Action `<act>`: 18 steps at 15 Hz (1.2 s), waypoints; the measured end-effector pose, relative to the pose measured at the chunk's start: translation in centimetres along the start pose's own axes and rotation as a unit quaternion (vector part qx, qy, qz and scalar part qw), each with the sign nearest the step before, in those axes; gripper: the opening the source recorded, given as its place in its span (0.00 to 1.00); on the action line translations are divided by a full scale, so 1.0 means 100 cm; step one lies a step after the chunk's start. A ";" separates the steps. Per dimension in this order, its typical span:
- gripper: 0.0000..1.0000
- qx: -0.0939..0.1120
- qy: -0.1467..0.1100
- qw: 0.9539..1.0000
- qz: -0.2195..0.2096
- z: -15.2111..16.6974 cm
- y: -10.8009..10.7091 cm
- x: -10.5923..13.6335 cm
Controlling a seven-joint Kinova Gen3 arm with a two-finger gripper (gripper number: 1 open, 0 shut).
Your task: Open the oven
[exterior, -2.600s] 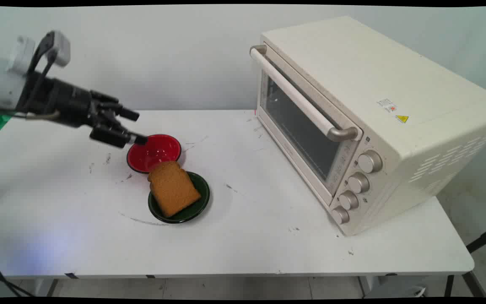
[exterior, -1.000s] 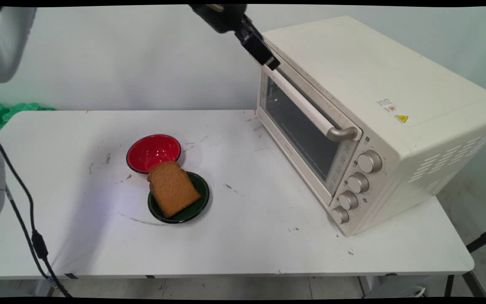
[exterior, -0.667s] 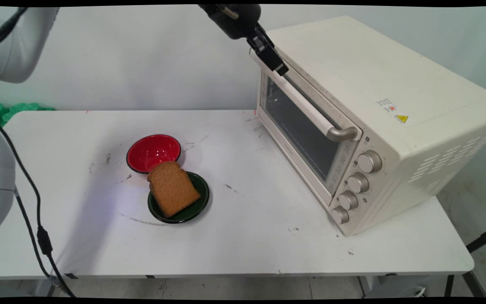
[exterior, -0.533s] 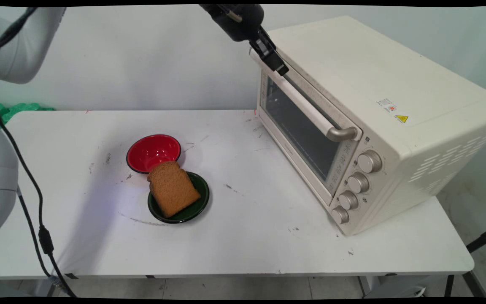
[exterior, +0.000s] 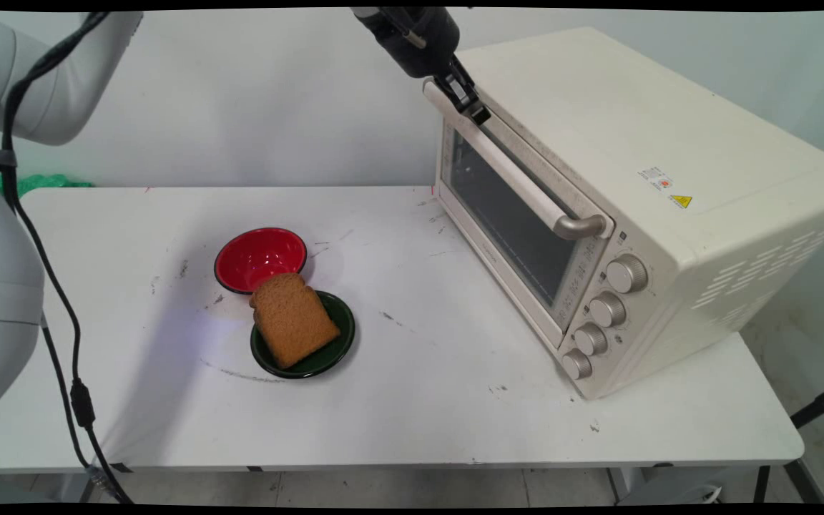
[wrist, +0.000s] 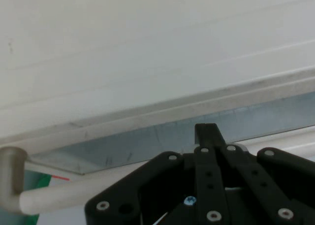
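Since nothing stands along the near edge of the white table (exterior: 419, 415), the first thing I meet is a black cable (exterior: 61, 315) hanging slack past its left edge, loose enough to follow the arm about. Further in, left of the middle, sits a small dark green round plate (exterior: 337, 350) with a brown slice of bread (exterior: 294, 318) on it. The slice is longer than the plate, so its top overhangs the far rim and appears to rest on the lip of a small red bowl (exterior: 258, 257), which stands touching the plate on its far-left side.

Across the right half of the table stands a cream toaster oven (exterior: 634, 143), set at an angle with its front towards the middle. Its glass door (exterior: 505, 214) is shut, and four silver knobs (exterior: 606, 309) run down the near end of the front.

Furthest back, the black two-finger gripper (exterior: 475, 111) reaches down from the top edge and meets the far end of the oven's long cream bar handle (exterior: 512, 175). In the hand view the handle (wrist: 59, 195) passes behind the gripper (wrist: 206, 131). I judge it tilted that way to follow the door's slope. Whether it is apart or clamped on the bar, I cannot tell.
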 end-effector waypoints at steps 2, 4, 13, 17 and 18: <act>0.00 0.000 -0.001 1.000 0.000 0.004 -0.001 0.002; 0.00 -0.001 -0.003 1.000 -0.001 0.010 -0.002 0.003; 0.00 -0.013 -0.019 0.999 -0.044 0.020 0.004 -0.009; 0.00 -0.019 -0.014 0.997 -0.067 0.017 0.009 -0.020; 0.00 -0.022 -0.011 0.997 -0.072 0.015 0.011 -0.025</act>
